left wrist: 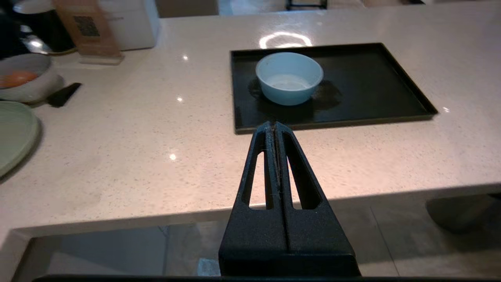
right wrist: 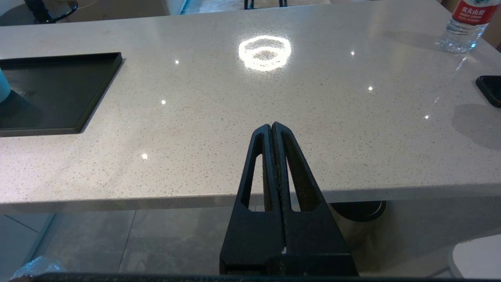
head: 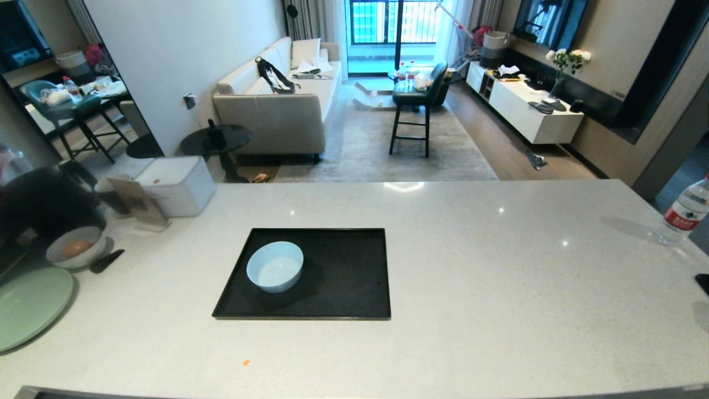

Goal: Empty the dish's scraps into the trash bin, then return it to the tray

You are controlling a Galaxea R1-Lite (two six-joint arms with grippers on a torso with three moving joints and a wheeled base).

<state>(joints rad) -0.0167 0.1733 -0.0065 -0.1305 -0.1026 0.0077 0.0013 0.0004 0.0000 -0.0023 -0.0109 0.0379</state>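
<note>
The light-blue dish [head: 275, 266] stands upright on the left part of the black tray [head: 343, 277] in the middle of the counter. Its pale inside [left wrist: 289, 78] holds nothing that I can see. One tiny orange crumb [head: 246, 363] lies on the counter near the front edge; no other scraps show. The trash bin is under the counter. My left gripper [left wrist: 274, 124] hangs shut and empty before the counter's near edge, pointing at the tray [left wrist: 372, 78]. My right gripper [right wrist: 271, 125] is also shut and empty, further right along that edge. Neither arm shows in the head view.
At the counter's left are a greyish-white bowl [head: 75, 247] with something orange in it, a pale-green plate [head: 30, 305] and a white box [head: 177, 185]. A water bottle [head: 684, 213] and a black phone [head: 703, 282] sit at the right. A dark bin [right wrist: 358, 209] stands under the counter.
</note>
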